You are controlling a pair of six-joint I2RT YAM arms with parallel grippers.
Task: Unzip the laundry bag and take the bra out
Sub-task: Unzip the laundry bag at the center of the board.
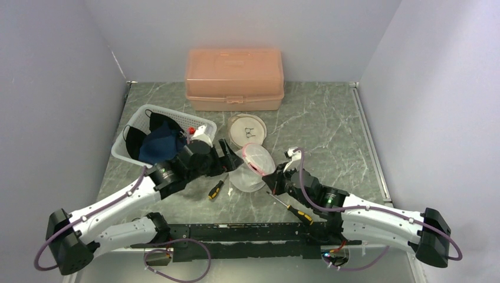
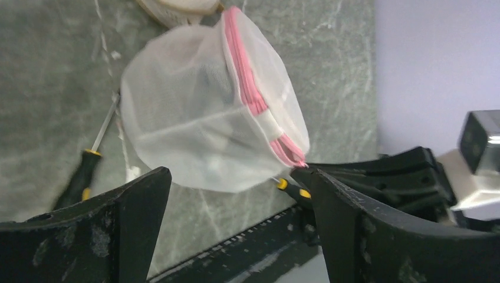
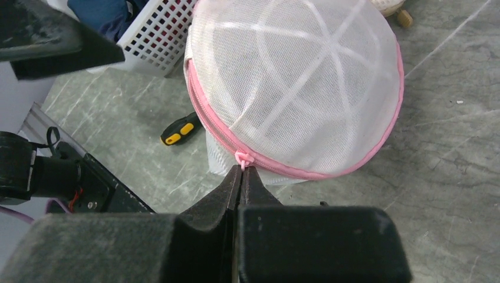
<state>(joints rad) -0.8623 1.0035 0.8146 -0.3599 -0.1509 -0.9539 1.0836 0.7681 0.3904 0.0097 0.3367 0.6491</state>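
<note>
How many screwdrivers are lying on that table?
2. The left screwdriver lies just left of the mesh laundry bag. The right screwdriver lies to the bag's right, nearer the front edge. Others could be hidden from view.

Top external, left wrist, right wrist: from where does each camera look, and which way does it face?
Top external: above and behind the bases, facing down at the table; left arm and right arm show.
Left wrist: on the left arm, facing the laundry bag past its open left gripper.
Right wrist: on the right arm, facing the zipper pull pinched by the shut right gripper.
Both wrist views share the laundry bag.
</note>
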